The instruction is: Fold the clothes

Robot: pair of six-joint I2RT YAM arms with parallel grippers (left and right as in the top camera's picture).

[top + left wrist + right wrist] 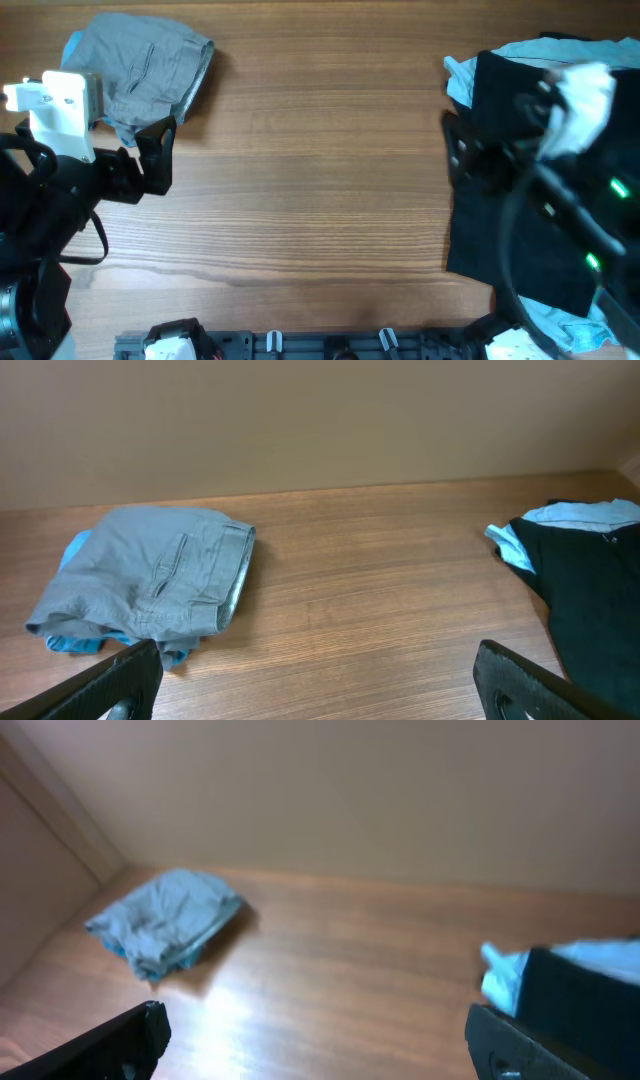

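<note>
End effectors low in wrist frames: left end effector (315, 670) & right end effector (315, 1020) both spread wide, empty. Grey shorts (150, 580) lie bunched on desk (380, 590), frame left. Black garment (600, 600) w/ pale-blue cloth (585, 513) sits frame right.

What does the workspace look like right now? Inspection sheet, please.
Surface: wooden table, visible grain.
Job's things: grey shorts folded at the left over a blue cloth; black garment spread at the right over pale-blue cloth.
Clutter: nothing seen.
End effectors: left end effector open, empty, near the shorts; right end effector open, empty, over the black garment.
Cables: black loop on the left arm.
Surroundings: plain beige wall.
</note>
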